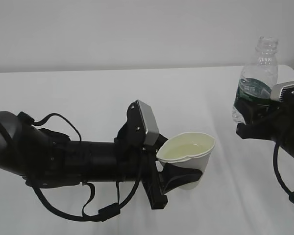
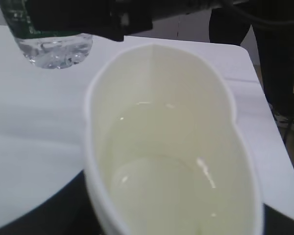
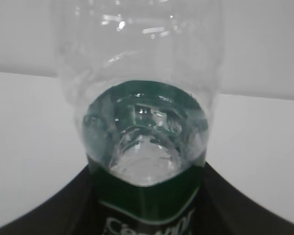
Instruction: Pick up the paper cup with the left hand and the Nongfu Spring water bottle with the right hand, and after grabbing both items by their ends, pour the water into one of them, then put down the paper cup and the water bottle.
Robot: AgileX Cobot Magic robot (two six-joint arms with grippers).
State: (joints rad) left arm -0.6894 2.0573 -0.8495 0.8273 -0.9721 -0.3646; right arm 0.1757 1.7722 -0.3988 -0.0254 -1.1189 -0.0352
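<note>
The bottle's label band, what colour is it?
Dark green on the bottle, with white lettering; clearest in the right wrist view.

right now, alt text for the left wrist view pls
A white paper cup, its rim squeezed out of round, fills the frame with clear water pooled inside. Behind it at top left hangs the base of a clear water bottle over a white table.

The exterior view slants down across the table (image 1: 88, 93); both wrist views sit close, sharing the bottle (image 2: 49, 44).
</note>
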